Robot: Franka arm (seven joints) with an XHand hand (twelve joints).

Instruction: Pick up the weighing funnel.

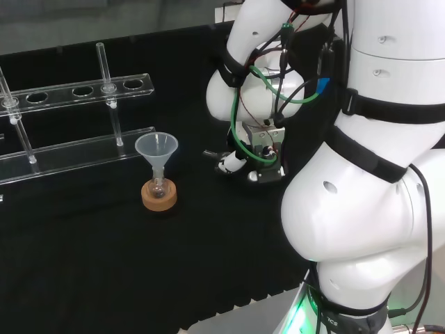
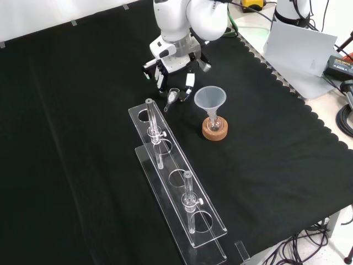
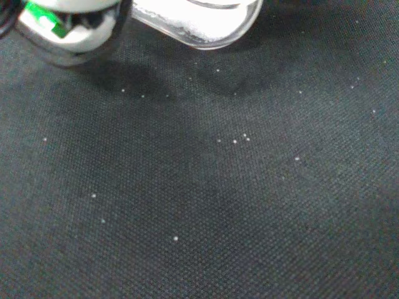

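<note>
**Weighing funnel not yet grasped**

The weighing funnel [image 2: 172, 97] was seen lying on the surface [image 2: 83, 138], just beside the hand [image 2: 175, 65], whose fingers were spread and held nothing. If the fingers were closed off-centre, the clear piece could be pushed toward the funnel [image 2: 209, 98]

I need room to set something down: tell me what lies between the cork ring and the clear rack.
Nothing but bare black cloth lies between the cork ring and the clear rack, as the front view shows.
</note>
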